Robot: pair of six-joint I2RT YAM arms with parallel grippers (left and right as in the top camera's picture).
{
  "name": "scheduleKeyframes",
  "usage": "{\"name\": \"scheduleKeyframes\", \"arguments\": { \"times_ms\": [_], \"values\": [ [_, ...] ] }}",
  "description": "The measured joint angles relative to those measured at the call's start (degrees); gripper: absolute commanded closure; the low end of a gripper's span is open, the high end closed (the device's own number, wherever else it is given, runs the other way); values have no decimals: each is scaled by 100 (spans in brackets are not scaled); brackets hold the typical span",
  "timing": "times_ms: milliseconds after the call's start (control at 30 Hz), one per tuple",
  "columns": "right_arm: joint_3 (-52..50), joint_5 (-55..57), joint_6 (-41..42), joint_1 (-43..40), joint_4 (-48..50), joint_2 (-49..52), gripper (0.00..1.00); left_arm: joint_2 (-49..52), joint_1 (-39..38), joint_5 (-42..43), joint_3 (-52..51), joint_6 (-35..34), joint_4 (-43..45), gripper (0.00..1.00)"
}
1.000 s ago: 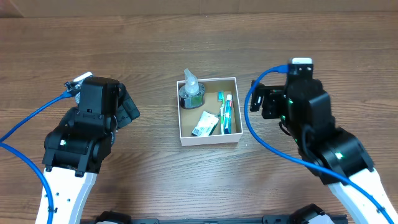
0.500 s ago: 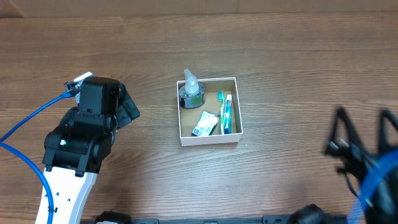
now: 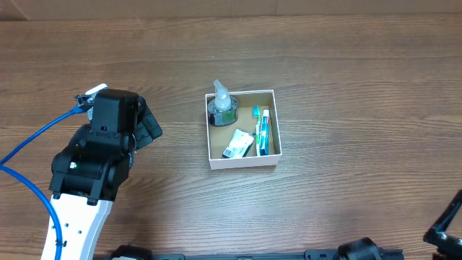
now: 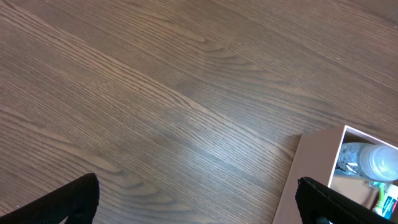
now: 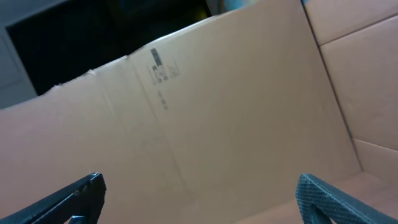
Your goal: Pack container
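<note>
Overhead: the container [image 3: 242, 160] sits mid-counter [image 3: 346, 65] and holds a bottle [image 3: 222, 105], packet [image 3: 238, 143] and toothbrush [image 3: 261, 130]. Packing looks complete, so route both arms clear of it. Left wrist: left pincer [image 4: 198, 205] spread wide, empty, near the container's wall. Right wrist: right pincer [image 5: 199, 199] spread wide, empty, facing cardboard [image 5: 217, 112].

Only a bit of the right arm [image 3: 440, 237] shows, at the worktop's [image 3: 346, 65] near right corner. The left wrist view cuts off most of the container [image 4: 311, 180]. Print on the packet [image 3: 237, 144] is too tiny to read.
</note>
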Motion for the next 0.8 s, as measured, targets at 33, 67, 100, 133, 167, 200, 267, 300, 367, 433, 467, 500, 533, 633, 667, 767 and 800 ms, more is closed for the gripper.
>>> {"name": "scheduleKeyframes", "arguments": {
  "times_ms": [33, 67, 100, 133, 167, 200, 267, 300, 367, 433, 467, 500, 533, 633, 667, 767, 800],
  "values": [
    [-66, -39, 0, -46, 20, -24, 0, 0, 0, 0, 0, 0, 0, 0],
    [-155, -79, 0, -87, 35, -50, 0, 0, 0, 0, 0, 0, 2, 0],
    [-282, -136, 0, -116, 136, -87, 0, 0, 0, 0, 0, 0, 0, 0],
    [-404, -175, 2, -116, 205, -120, 0, 0, 0, 0, 0, 0, 2, 0],
    [-546, -236, 2, -125, 317, -153, 0, 0, 0, 0, 0, 0, 0, 0],
    [-721, -302, 7, -129, 496, -197, 0, 0, 0, 0, 0, 0, 0, 0],
    [-1108, -437, 7, -140, 887, -282, 0, 0, 0, 0, 0, 0, -2, 0],
    [-1276, -483, 2, -142, 1073, -315, 0, 0, 0, 0, 0, 0, 0, 0],
    [-1668, -608, 2, -142, 1447, -402, 0, 0, 0, 0, 0, 0, 2, 0],
    [-2090, -739, 2, -151, 1749, -505, 0, 0, 0, 0, 0, 0, 0, 0],
    [-2286, -811, 2, -168, 1908, -555, 0, 0, 0, 0, 0, 0, 0, 0],
    [-2485, -890, 2, -205, 2070, -605, 0, 0, 0, 0, 0, 0, 2, 0],
    [-2632, -955, 2, -247, 2181, -636, 0, 0, 0, 0, 0, 0, 2, 0],
    [-3045, -1161, 7, -376, 2426, -662, 0, 0, 0, 0, 0, 0, 0, 0],
    [-3180, -1217, 7, -407, 2472, -662, 0, 0, 0, 0, 0, 0, 0, 0],
    [-3469, -1314, 9, -420, 2557, -662, 0, 0, 0, 0, 0, 0, 2, 0],
    [-3604, -1346, 4, -420, 2649, -662, 0, 0, 0, 0, 0, 0, 0, 0]
  ]
}}
